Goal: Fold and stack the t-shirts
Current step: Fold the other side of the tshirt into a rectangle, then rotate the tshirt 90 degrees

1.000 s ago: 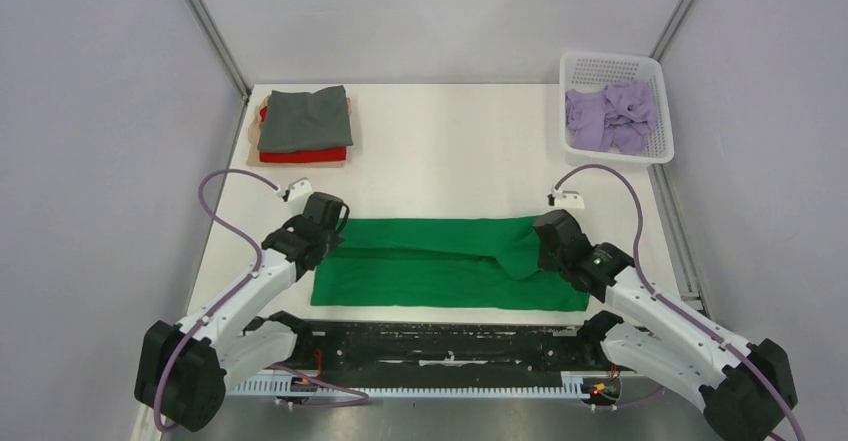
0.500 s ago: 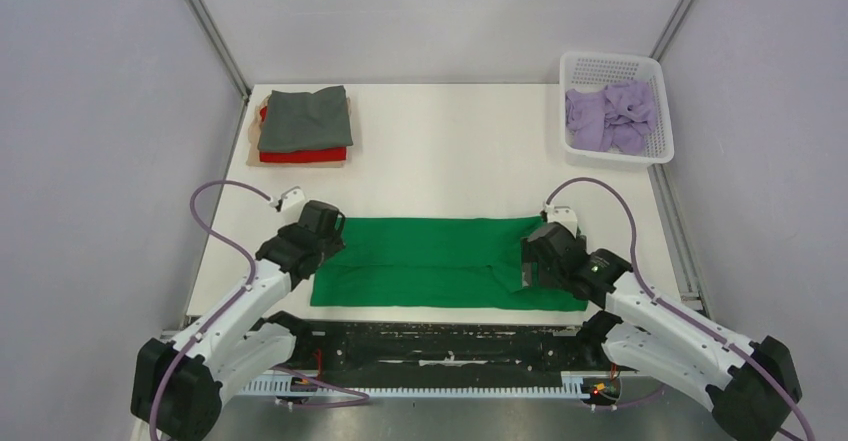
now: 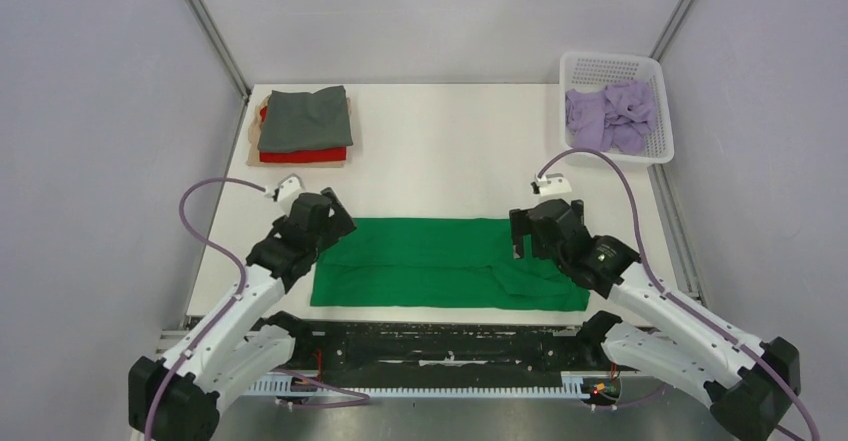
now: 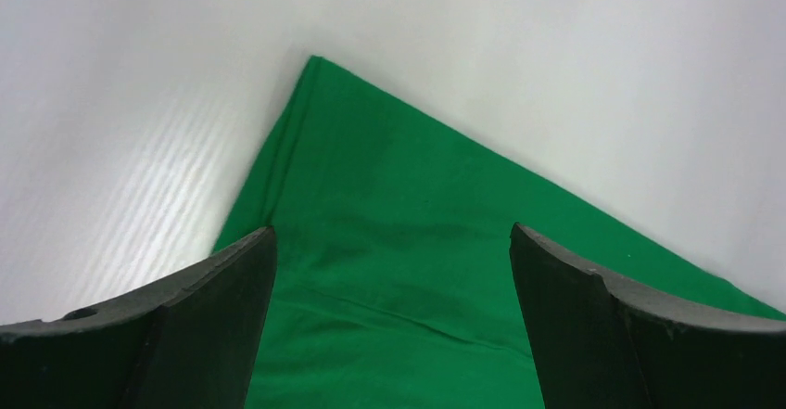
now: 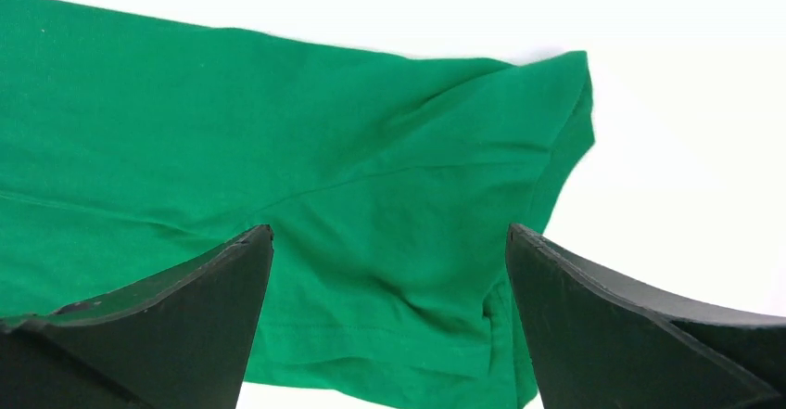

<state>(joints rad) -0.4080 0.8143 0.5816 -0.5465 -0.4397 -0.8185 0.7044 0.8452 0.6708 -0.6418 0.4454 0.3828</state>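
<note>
A bright green t-shirt (image 3: 440,261) lies folded into a long flat band across the near part of the table. My left gripper (image 3: 335,219) hovers over its left end, open, with only cloth (image 4: 389,242) below the fingers. At the right end my right gripper (image 3: 520,233) is open too, above the folded sleeve (image 5: 389,233). A folded stack sits at the far left: a dark grey t-shirt (image 3: 305,118) on a red one (image 3: 305,155) on a tan one (image 3: 253,141). A lilac t-shirt (image 3: 610,116) lies crumpled in the basket.
The white plastic basket (image 3: 617,64) stands at the far right corner of the table. A metal frame post (image 3: 207,26) rises at the far left corner. A black rail (image 3: 440,346) with the arm bases runs along the near edge.
Both grippers have opened and let go of the green t-shirt, then lifted a little away from it. The shirt's right end has dropped flat onto the table.
</note>
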